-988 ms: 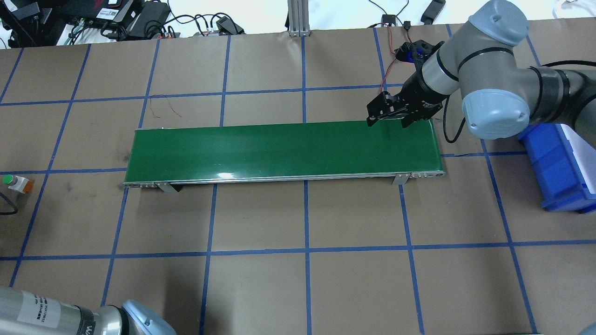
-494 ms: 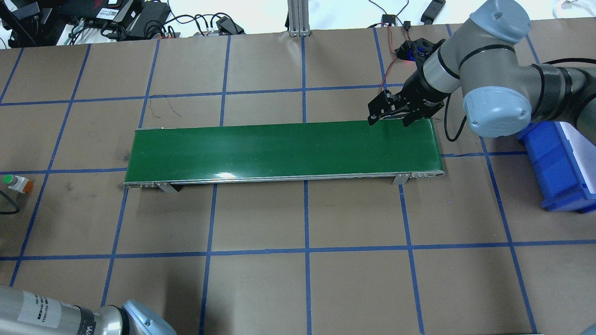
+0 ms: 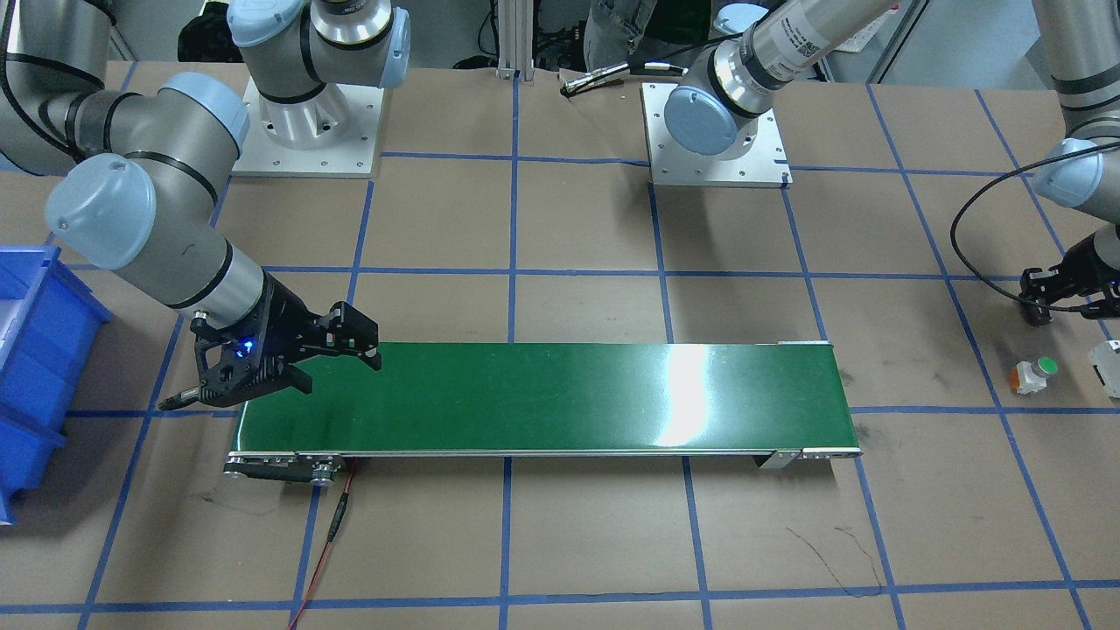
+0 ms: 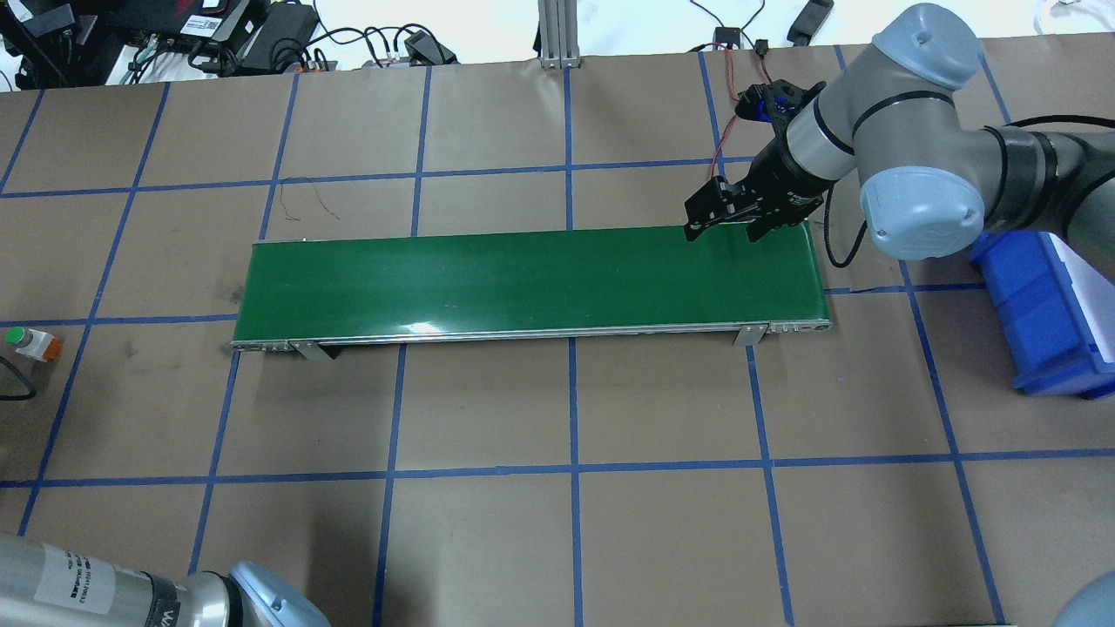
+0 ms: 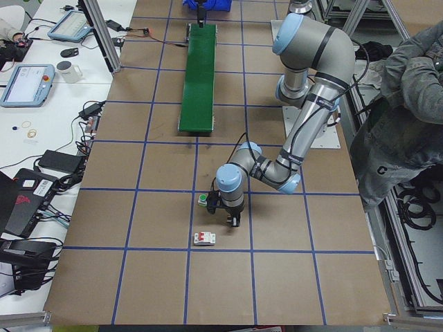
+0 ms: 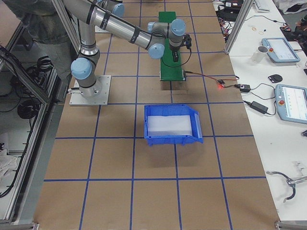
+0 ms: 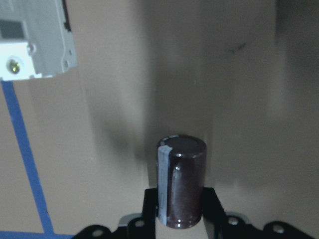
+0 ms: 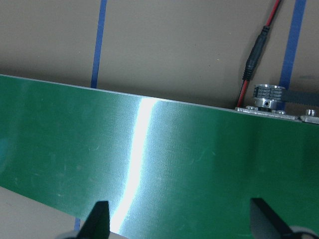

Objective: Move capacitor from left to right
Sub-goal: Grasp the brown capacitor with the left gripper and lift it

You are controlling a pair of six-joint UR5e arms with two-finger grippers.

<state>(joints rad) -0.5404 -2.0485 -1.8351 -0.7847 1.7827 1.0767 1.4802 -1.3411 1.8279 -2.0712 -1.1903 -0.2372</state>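
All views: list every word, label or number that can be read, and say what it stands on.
No text in any view is legible.
The white label on the left arm: print too small to read.
The capacitor: a grey stripe on the sleeve, no readable marking.
The pendant screen on the side bench: blurred, unreadable.

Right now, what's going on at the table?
The left gripper is closed around the capacitor, low over the table beyond the conveyor belt's left end, beside a green-capped push button and a white-grey component. The right gripper hangs open over the belt's right end, holding nothing. The capacitor is not on the belt yet.
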